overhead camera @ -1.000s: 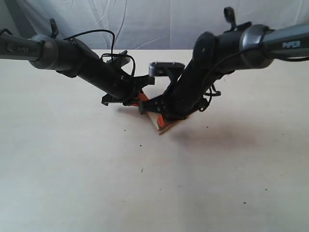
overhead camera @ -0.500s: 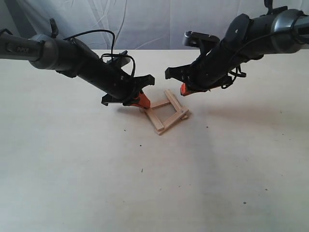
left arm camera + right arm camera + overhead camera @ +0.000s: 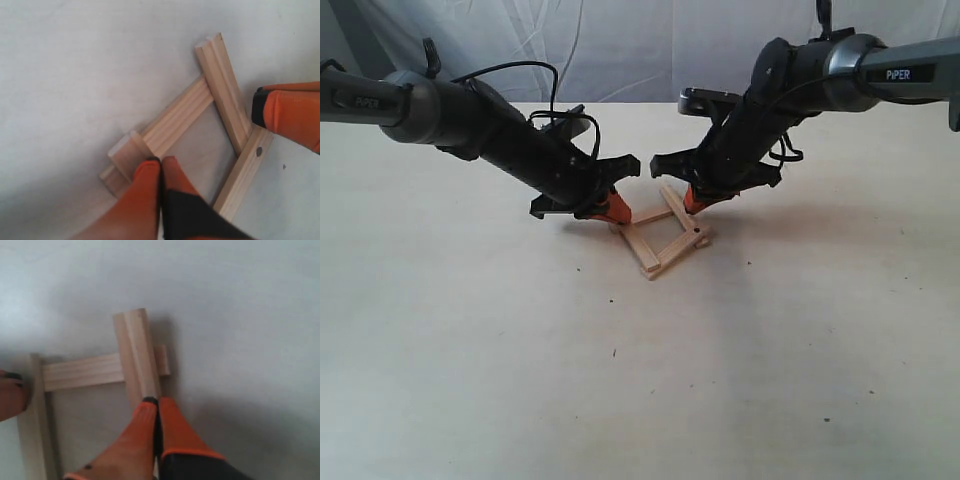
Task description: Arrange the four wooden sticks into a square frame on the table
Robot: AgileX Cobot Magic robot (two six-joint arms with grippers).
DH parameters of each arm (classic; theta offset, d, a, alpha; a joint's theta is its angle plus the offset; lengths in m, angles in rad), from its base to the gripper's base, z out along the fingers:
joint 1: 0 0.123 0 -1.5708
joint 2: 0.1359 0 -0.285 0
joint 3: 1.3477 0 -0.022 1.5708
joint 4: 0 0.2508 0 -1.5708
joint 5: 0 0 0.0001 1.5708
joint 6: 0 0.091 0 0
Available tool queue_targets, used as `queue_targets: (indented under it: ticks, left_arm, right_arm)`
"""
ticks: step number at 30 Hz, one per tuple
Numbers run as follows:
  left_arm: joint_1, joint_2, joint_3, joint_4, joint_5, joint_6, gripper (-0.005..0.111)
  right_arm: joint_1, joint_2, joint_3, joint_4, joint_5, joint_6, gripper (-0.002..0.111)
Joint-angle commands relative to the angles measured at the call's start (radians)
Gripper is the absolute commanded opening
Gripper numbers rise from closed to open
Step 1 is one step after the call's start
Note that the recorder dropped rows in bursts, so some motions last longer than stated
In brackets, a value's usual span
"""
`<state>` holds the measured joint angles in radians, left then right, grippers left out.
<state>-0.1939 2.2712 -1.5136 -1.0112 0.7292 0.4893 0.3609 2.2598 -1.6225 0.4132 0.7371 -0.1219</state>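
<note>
L gripper (image 3: 160, 165) & R gripper (image 3: 157, 404) clenched, empty; square frame (image 3: 677, 253) sticks at jaw tips. R arm label (image 3: 903, 74) "PiPER", L prob same.

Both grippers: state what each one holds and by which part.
Nothing is held. The left gripper and right gripper are both shut and empty, only touching the small light-wood square frame from above.

4 wooden sticks (image 3: 637, 250), 2 grippers (image 3: 615, 212) (image 3: 692, 200)
</note>
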Motion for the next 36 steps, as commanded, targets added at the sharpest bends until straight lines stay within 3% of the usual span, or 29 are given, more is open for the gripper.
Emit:
queue_targets:
  ticks: [1, 16, 29, 36]
  left_arm:
    - [-0.006, 0.001, -0.002, 0.020, 0.008, 0.003, 0.000]
    - [-0.006, 0.001, -0.002, 0.020, 0.008, 0.003, 0.000]
    - [-0.006, 0.001, -0.002, 0.020, 0.010, 0.006, 0.000]
    - [-0.006, 0.001, -0.002, 0.020, 0.010, 0.006, 0.000]
  right_arm:
    - [-0.004, 0.000, -0.008, -0.084, 0.049, 0.029, 0.000]
    - [-0.004, 0.000, -0.008, -0.096, 0.097, 0.029, 0.000]
    - [-0.004, 0.010, -0.047, -0.101, -0.159, 0.029, 0.000]
    - [-0.004, 0.040, -0.048, 0.022, -0.313, 0.021, 0.000]
